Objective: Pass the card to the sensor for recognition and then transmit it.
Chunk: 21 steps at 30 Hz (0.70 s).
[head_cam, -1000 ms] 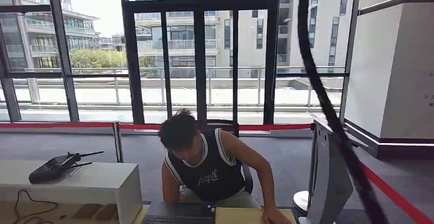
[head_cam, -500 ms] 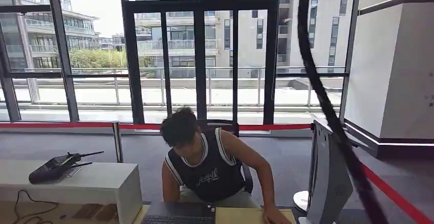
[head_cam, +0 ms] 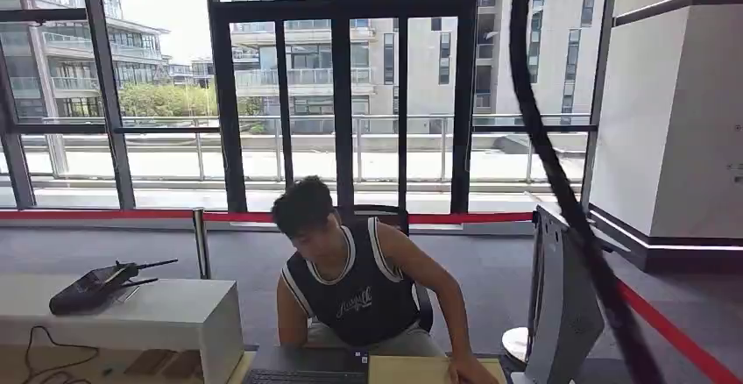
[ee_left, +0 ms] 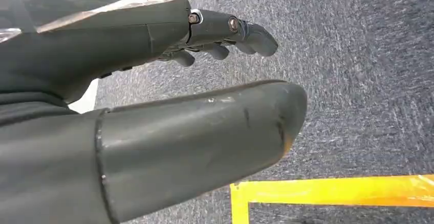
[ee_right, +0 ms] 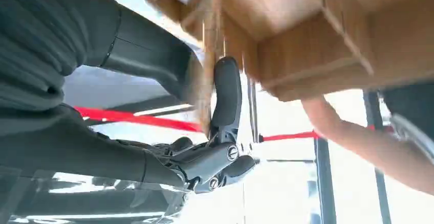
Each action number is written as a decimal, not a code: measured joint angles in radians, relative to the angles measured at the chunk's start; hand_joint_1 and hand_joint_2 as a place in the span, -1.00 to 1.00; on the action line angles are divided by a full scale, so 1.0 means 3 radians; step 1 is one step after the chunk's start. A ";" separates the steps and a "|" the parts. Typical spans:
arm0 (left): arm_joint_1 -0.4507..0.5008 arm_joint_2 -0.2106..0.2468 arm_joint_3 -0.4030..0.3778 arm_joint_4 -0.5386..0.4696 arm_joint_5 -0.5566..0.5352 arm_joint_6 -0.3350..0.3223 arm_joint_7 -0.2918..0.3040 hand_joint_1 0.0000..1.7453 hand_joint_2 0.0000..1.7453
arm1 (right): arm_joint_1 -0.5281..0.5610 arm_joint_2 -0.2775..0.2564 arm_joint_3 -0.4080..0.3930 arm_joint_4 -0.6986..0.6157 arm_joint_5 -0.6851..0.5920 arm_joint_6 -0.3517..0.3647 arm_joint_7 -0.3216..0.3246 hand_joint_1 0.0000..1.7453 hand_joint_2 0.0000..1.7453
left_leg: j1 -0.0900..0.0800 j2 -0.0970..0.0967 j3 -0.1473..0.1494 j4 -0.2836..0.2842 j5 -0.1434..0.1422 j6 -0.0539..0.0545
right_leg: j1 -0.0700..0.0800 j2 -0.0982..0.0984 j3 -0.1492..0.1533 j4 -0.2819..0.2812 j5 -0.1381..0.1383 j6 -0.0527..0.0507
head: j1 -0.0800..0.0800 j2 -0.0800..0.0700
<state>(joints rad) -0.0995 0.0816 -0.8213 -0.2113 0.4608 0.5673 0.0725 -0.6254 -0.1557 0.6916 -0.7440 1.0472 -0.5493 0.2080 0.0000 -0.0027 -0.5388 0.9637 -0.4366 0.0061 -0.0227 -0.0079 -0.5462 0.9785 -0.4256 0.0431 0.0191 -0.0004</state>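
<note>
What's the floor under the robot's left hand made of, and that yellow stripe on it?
The floor looks like grey carpet: a matte, flecked, fibrous weave with no shine. The stripe seems to be glossy yellow tape stuck on top: flat, straight-edged, with a square corner and a slight sheen. It could be paint; the look leaves that open.

An office lobby is showing: glass doors (head_cam: pixel 342 103) standing at twelve o'clock, a person (head_cam: pixel 350 283) sitting behind a reception desk (head_cam: pixel 412 370)

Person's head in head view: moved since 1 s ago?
Yes. The person's head has lifted slightly, judged against the red barrier tape behind: its top now sits clearly above the tape line, where earlier it rose less above it.
</note>
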 joint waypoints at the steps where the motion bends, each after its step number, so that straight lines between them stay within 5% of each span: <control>1: 0.0000 -0.0001 0.0000 0.0000 0.0010 0.0004 -0.0003 -1.00 -1.00 | -0.0012 -0.0017 -0.0018 -0.0107 0.0030 0.0072 0.0048 1.00 1.00 | 0.0000 0.0000 0.0000 0.0000 0.0000 0.0000 | 0.0000 0.0000 0.0000 0.0000 0.0000 0.0000 | 0.0000 0.0000; 12: 0.0003 -0.0001 -0.0001 0.0000 0.0042 0.0000 -0.0005 -1.00 -1.00 | -0.0081 -0.0164 -0.0196 -0.1124 0.0244 0.0490 0.0243 1.00 1.00 | 0.0000 0.0000 0.0000 0.0000 0.0000 0.0000 | 0.0000 0.0000 0.0000 0.0000 0.0000 0.0000 | -0.0001 0.0000; 21: -0.0007 -0.0004 -0.0094 0.0000 -0.0034 -0.0041 -0.0067 -1.00 -1.00 | -0.0691 -0.0092 -0.0177 -0.0921 0.0125 0.0746 0.0020 1.00 1.00 | 0.0000 -0.0001 -0.0002 0.0000 0.0003 0.0000 | 0.0000 0.0000 0.0000 0.0001 0.0002 -0.0001 | 0.0000 0.0000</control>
<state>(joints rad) -0.1017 0.0805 -0.8495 -0.2113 0.4505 0.5551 0.0523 -0.8327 -0.1832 0.6385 -1.0202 1.0846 -0.3254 0.2140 0.0000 -0.0030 -0.5393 0.9637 -0.4358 0.0061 -0.0226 -0.0080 -0.5462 0.9788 -0.4251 0.0427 0.0190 -0.0004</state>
